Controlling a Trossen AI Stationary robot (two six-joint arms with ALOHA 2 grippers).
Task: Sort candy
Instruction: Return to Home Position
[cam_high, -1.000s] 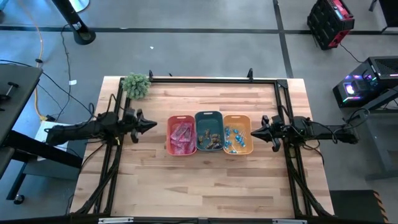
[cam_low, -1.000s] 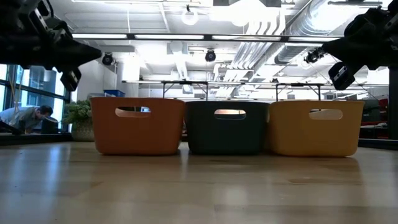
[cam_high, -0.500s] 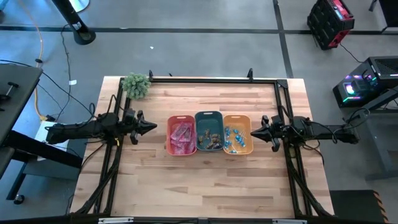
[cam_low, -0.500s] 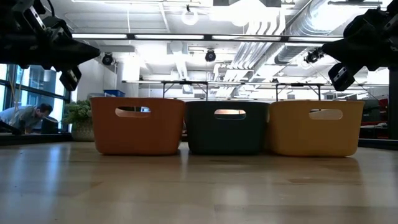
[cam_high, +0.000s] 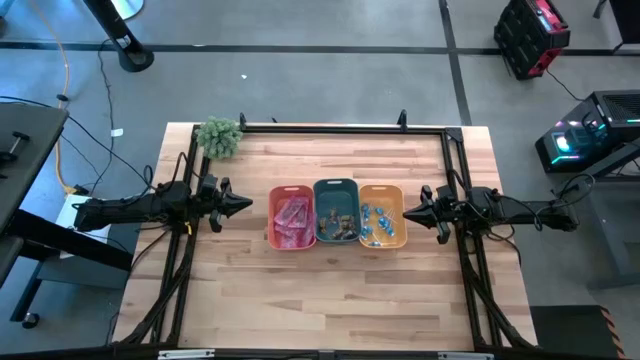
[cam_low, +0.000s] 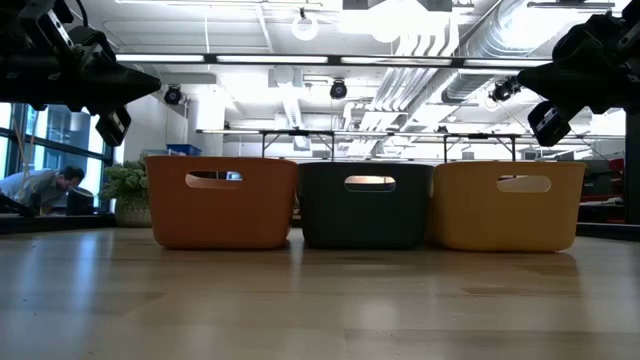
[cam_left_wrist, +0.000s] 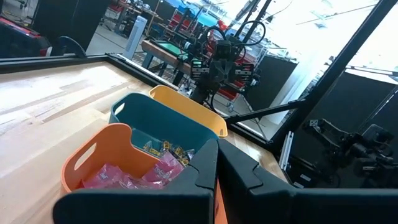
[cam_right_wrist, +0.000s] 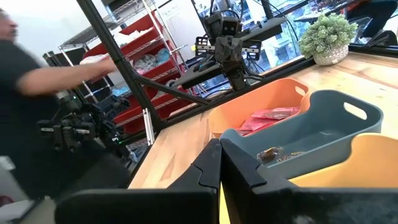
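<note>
I'm looking level across the wooden table (cam_low: 320, 310) and three bins stand in a row mid-frame, side by side: red bin (cam_low: 222, 215) left, teal bin (cam_low: 365, 215) middle, orange bin (cam_low: 505, 215) right. From above, the green plant (cam_high: 218, 136) sits at the table's upper left corner, well apart from the bins. A person (cam_low: 40, 187) leans over at the low view's far left. Upper right from above, a red-and-black case (cam_high: 532, 35) on the floor
</note>
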